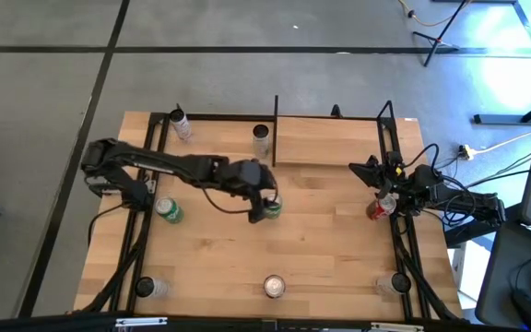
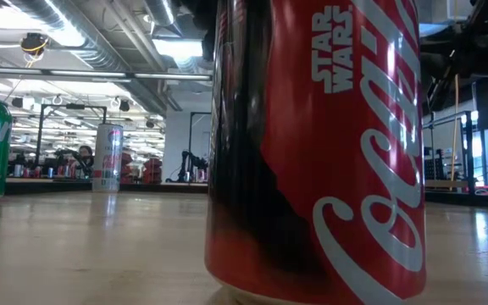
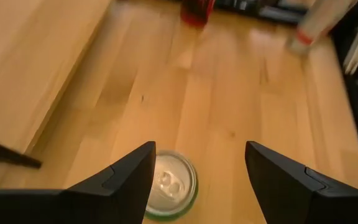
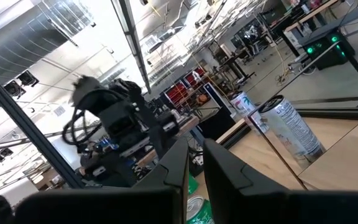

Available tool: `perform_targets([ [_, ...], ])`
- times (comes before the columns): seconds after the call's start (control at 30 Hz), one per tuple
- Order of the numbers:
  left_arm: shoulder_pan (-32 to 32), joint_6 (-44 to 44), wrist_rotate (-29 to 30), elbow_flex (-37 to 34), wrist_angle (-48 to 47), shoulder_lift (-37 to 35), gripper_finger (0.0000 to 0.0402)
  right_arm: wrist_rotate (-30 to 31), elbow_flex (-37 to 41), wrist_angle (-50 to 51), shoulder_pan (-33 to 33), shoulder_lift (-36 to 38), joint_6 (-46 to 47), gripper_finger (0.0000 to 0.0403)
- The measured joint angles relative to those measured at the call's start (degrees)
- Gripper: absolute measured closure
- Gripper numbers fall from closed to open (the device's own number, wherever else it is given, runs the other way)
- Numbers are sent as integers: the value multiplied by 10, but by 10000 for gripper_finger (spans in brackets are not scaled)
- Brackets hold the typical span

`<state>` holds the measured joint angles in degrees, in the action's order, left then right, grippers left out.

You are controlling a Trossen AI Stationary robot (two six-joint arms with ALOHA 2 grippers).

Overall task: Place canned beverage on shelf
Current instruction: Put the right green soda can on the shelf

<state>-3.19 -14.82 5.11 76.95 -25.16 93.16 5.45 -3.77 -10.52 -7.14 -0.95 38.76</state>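
Observation:
A green can (image 1: 272, 208) stands upright on the table, a little to the near side of the shelf (image 1: 330, 138), a pale board framed by thin black rods at the far edge. My left gripper (image 1: 265, 201) hangs open over this can. In the left wrist view the can's silver top (image 3: 169, 183) shows below, close beside one finger (image 3: 126, 177), and I see no touch. My right gripper (image 4: 194, 165) waits shut at the table's right side (image 1: 362, 170), holding nothing.
A second green can (image 1: 169, 210) stands left, a red can (image 1: 376, 210) right by the right arm. One can stands by the shelf's left end, another at the table's far left corner; three more line the near edge, the middle one red (image 2: 312, 152). Bare wood lies between.

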Motion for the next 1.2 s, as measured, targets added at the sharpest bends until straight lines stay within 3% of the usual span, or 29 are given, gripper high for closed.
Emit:
perform_targets([
  [0.13,2,0,5,96,-110,53,161,6,0,0,0,0,0,363],
  [0.27,16,4,3,130,-160,97,161,15,0,0,0,0,0,363],
  [0.73,21,4,-12,128,-158,127,161,15,0,4,0,0,1,363],
  [1.2,21,6,-28,71,-106,125,161,27,0,5,0,0,1,363],
])
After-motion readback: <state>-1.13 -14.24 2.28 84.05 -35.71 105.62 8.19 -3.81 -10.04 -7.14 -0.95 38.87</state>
